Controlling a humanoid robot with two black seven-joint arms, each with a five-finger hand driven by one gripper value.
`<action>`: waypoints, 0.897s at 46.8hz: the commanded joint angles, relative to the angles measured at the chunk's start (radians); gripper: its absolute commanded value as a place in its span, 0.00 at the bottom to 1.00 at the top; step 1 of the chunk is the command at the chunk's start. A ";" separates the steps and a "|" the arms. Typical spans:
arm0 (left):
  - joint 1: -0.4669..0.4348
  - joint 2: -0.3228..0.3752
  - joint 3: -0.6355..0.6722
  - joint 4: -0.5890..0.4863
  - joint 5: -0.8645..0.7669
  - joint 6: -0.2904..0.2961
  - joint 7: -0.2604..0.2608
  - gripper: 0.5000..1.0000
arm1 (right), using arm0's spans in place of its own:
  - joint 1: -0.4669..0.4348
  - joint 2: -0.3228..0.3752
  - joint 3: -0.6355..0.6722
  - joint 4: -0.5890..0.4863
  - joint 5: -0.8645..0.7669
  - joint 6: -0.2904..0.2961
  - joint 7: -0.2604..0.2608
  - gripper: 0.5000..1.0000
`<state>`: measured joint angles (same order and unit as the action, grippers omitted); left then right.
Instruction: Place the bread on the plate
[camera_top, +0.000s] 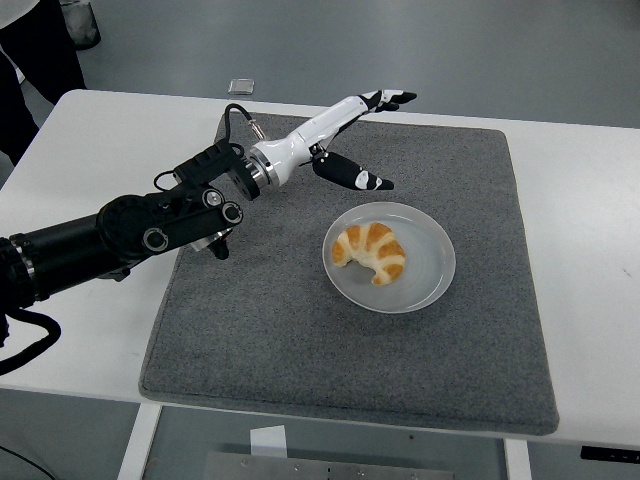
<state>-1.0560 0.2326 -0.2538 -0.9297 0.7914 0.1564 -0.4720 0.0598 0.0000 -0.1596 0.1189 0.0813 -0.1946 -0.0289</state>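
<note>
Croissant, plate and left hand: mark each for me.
croissant (371, 252), head view, middle of its curved back
plate (428, 283), head view, bare right part inside the rim
left hand (352, 133), head view, open palm between thumb and fingers

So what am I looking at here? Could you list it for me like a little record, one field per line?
Surface: white table with a grey felt mat on it
Dish: round pale translucent plate on the mat
Food: golden crescent-shaped bread, lying on the plate
Working hand: left hand, white and black, fingers spread, holding nothing, raised beyond the plate
Contact: hand and bread apart
Other arm: not in view
Task state: bread on the plate
</note>
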 joint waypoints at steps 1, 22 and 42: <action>-0.028 0.024 -0.019 0.009 -0.109 -0.055 0.003 0.98 | 0.000 0.000 0.000 0.001 0.000 0.001 0.001 0.90; -0.186 0.047 -0.022 0.374 -0.650 -0.423 0.110 0.98 | 0.000 0.000 -0.001 -0.001 0.000 0.001 0.000 0.90; -0.183 0.042 -0.024 0.528 -0.801 -0.575 0.155 0.98 | 0.000 0.000 -0.001 -0.001 0.000 0.003 0.000 0.90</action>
<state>-1.2458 0.2720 -0.2774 -0.4037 0.0179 -0.4022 -0.3174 0.0600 0.0000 -0.1611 0.1192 0.0813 -0.1922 -0.0284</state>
